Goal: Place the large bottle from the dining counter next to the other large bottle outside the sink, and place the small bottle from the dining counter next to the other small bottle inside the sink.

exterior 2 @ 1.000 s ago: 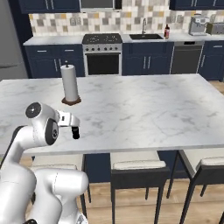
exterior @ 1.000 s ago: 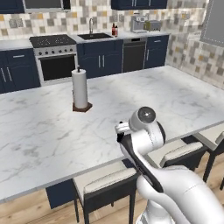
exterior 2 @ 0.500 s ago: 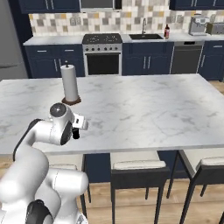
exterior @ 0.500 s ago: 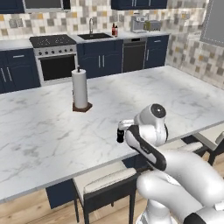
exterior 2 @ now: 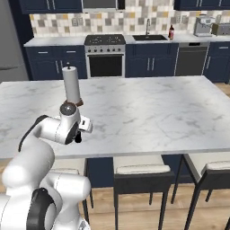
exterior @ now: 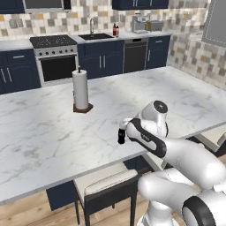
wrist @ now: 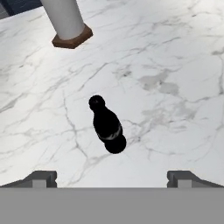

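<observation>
Since a second ago my arm has swung to the right, bringing the pincer over a dark bottle standing on the marble tabletop. Its jaws are spread wide, holding nothing. I'd centre on the bottle's body, descend straight, then close. Left stands a paper towel roll; far back, stove, then sink.

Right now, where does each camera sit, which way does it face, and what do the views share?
Left base view: behind the arm's left, facing the counter; arm at lower right.
Right base view: behind its right, facing the same counter; arm at lower left.
Hand view: above the counter, looking down at a black bottle; open fingers at bottom.
All share the paper towel roll.
</observation>
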